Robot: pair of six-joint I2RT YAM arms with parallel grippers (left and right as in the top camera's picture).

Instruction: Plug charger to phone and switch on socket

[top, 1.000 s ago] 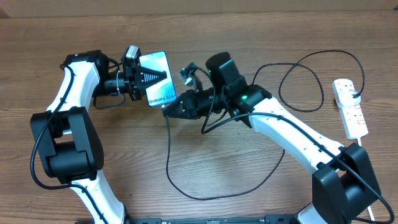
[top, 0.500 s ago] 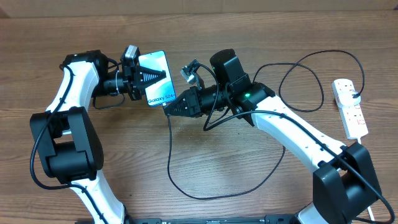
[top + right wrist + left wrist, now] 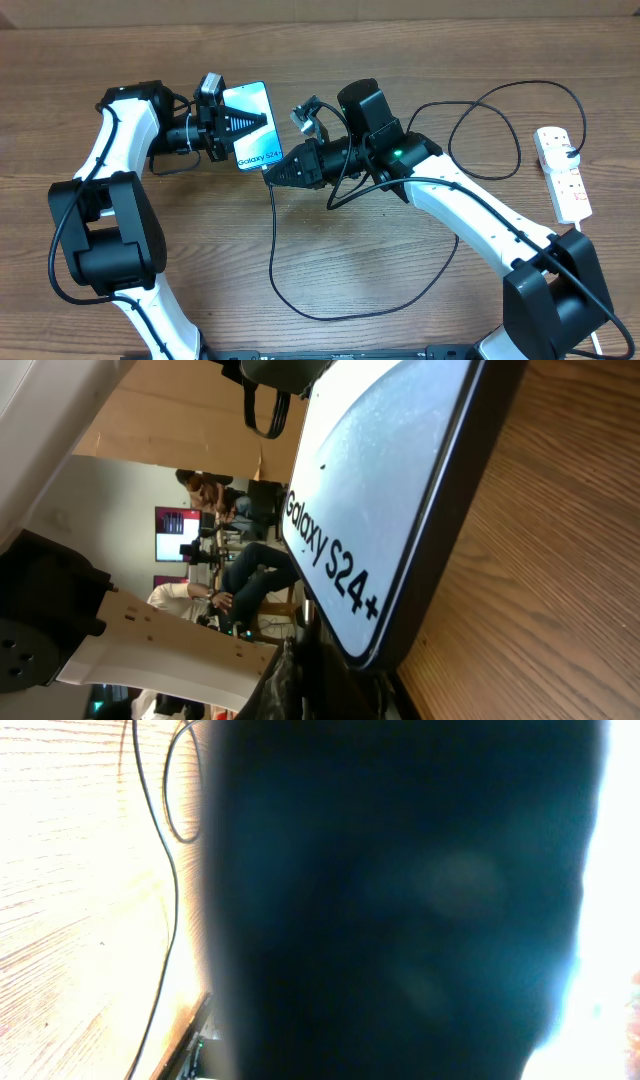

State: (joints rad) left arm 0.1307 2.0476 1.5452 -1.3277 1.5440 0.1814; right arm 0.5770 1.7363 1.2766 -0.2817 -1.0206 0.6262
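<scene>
The left pincer [image 3: 228,128] is clamped on the phone [image 3: 258,142], 1 black finger lying across the light blue screen and the other behind it, holding the handset above the desk [image 3: 400,270] with the screen facing upward; in the left wrist view a dark, blurred mass fills the middle of the picture, so nothing more of that grip can be read there. The right pincer [image 3: 270,177] is closed on the connector end of the charger [image 3: 272,250], with its tip right at the phone's lower end, the end nearest the "Galaxy S24+" lettering. The right wrist view shows the phone [image 3: 380,490] very close and tilted, with a dark tip at its lower corner; whether the connector sits in the port cannot be told. From the right pincer the thin black cable drops toward the front of the desk, sweeps round in 1 wide loop under the right arm, then curves behind that arm toward the socket [image 3: 563,175], which lies flat at the far right edge, well apart from the phone.
</scene>
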